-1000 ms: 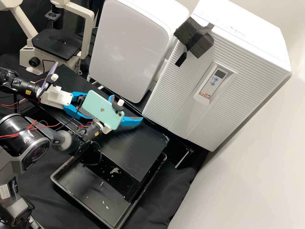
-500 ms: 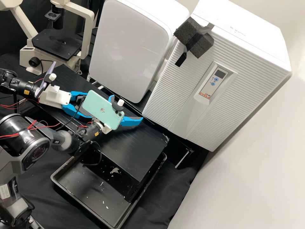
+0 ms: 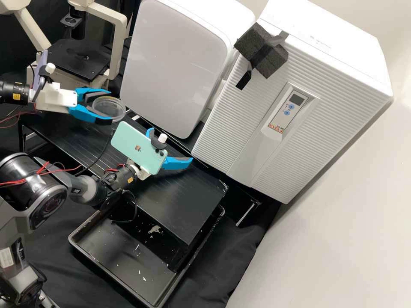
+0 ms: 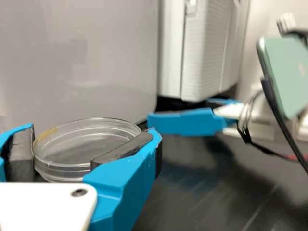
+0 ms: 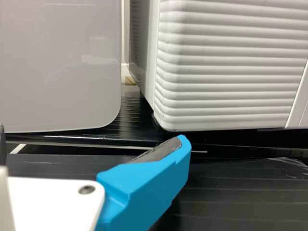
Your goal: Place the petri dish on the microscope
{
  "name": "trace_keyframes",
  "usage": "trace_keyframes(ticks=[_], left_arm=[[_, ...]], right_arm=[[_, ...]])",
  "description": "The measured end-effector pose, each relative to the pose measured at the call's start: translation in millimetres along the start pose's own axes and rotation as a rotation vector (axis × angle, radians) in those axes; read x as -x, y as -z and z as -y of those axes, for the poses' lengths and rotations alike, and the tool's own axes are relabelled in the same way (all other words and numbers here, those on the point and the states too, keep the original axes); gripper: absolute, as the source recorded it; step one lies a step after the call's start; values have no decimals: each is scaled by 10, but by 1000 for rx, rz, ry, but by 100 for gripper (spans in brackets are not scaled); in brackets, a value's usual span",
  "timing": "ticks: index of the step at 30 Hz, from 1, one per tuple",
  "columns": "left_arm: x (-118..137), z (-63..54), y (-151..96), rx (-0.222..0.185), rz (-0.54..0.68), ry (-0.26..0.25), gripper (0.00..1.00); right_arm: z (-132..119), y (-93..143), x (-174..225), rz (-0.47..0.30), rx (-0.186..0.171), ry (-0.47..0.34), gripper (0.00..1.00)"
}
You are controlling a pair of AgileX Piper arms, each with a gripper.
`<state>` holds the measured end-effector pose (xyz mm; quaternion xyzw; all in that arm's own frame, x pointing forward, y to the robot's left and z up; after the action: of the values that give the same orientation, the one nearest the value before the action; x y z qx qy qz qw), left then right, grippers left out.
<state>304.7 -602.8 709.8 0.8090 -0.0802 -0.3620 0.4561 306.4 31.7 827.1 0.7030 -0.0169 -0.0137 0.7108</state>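
In the high view my left gripper (image 3: pixel 110 107), under a purple phone, is shut on the clear round petri dish (image 3: pixel 115 109), above the bench and below the microscope (image 3: pixel 77 58) at upper left. The left wrist view has the left gripper (image 4: pixel 92 134) with its dark pads on opposite sides of the petri dish (image 4: pixel 79 150), which lies roughly level. Farther right in the high view, my right gripper (image 3: pixel 172 146) stands open beneath a mint-green phone, nothing visible between its fingers. In the right wrist view the right gripper (image 5: pixel 94 140) has its fingers wide apart.
A pale grey-white unit (image 3: pixel 175 64) and a ribbed white cabinet (image 3: pixel 239 124) stand behind the bench (image 3: pixel 188 205). A black tray (image 3: pixel 107 267) with light scraps sits in front. A cable hangs between the two grippers.
My left gripper has moved up and to the left in the high view, off the bench. The petri dish, unseen there before, now shows between its fingers. The right gripper has kept still.
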Motion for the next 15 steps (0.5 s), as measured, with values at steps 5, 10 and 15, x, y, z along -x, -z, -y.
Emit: trace_keyframes(ticks=[5,10,15], left_arm=[[167,-131,122,4,-34,-68,0],[257,-188,342,9,-101,-98,0],[350,-227,632,22,-205,-122,0]], right_arm=[[0,0,0,0,0,0,100],[0,0,0,0,0,0,100],[0,0,0,0,0,0,100]])
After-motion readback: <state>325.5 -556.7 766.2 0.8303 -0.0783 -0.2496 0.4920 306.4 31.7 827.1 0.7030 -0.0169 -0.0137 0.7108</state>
